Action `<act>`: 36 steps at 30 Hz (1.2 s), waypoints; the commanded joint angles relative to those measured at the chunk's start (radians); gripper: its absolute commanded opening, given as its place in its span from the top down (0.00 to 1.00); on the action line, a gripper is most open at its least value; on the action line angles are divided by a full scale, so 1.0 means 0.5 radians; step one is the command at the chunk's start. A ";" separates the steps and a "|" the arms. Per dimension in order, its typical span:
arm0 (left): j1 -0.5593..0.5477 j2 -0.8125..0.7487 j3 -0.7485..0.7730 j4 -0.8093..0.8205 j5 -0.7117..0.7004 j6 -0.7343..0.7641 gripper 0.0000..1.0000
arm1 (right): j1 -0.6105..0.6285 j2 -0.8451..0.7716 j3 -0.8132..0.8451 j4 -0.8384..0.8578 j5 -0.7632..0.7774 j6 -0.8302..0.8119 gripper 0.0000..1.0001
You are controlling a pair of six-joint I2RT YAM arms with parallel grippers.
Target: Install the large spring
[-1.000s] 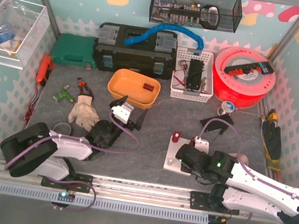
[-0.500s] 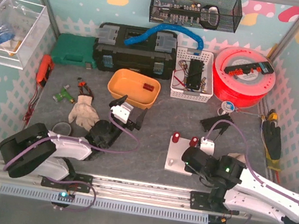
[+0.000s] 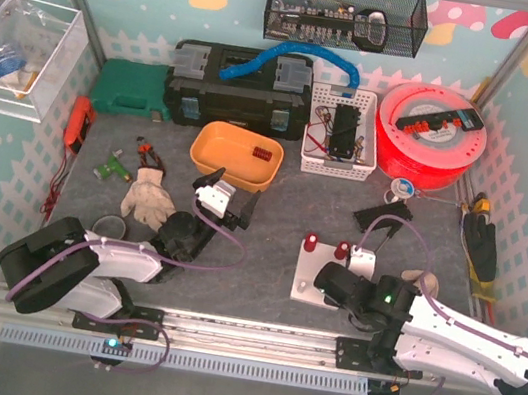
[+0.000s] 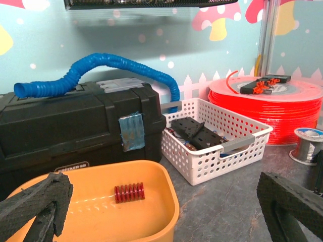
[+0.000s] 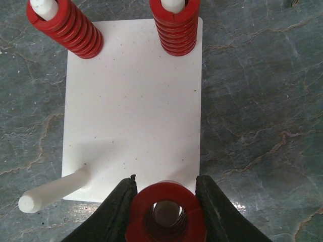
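Right claw: the right claw [image 5: 165,185] is closed on the spring [image 5: 187,207], 1 black finger on each flank of the coil.
Spring place: at the plate's near right corner, end-on to the wrist camera; something white shows through its bore, likely the peg it must slide over.
Handling: a thick red metal coil, probably stiff and fairly heavy for its size. It should not crush, but the round, glossy sides could roll or slip between the fingers.
Where to hold: across the middle of the coil, as now, leaving both ends free and the bore in line with the peg.
Plate: the plate [image 5: 133,101] is flat, white, matte and rectangular, likely plastic.
Pegs: 1 bare peg [image 5: 53,191], a white round rod, stands at the near left corner; 2 seated springs [image 5: 65,25] fill the far corners.
Tabletop: the tabletop [image 5: 262,101] is grey, with a marbled stone look.
Left claw: the left claw [image 4: 164,186] is wide open and holds nothing, its rough dark foam pads aimed at an orange tray [image 4: 171,212] holding 1 small spring [image 4: 128,192].
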 commanded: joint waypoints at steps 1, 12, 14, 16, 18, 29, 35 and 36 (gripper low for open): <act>0.007 -0.018 -0.012 0.029 -0.016 -0.011 0.01 | 0.013 0.005 -0.086 0.098 0.007 0.043 0.95; 0.005 -0.029 -0.018 0.035 -0.036 -0.012 0.01 | 0.013 0.050 -0.160 0.251 0.013 0.030 0.62; 0.004 -0.032 -0.018 0.036 -0.041 -0.012 0.01 | 0.013 0.065 -0.163 0.266 0.010 0.024 0.60; 0.005 -0.032 -0.018 0.036 -0.041 -0.012 0.01 | 0.013 0.078 -0.160 0.275 0.012 0.017 0.58; 0.004 -0.030 -0.021 0.036 -0.044 -0.012 0.01 | 0.013 0.087 -0.159 0.280 0.017 0.013 0.56; 0.007 -0.009 -0.014 0.032 -0.078 -0.036 0.01 | 0.013 0.064 0.047 0.266 0.095 -0.129 0.39; 0.013 0.003 0.082 -0.142 -0.195 -0.151 0.01 | -0.002 0.073 0.311 0.183 0.326 -0.278 0.08; 0.017 0.002 0.115 -0.208 -0.242 -0.202 0.01 | -0.011 0.072 0.354 0.182 0.407 -0.316 0.04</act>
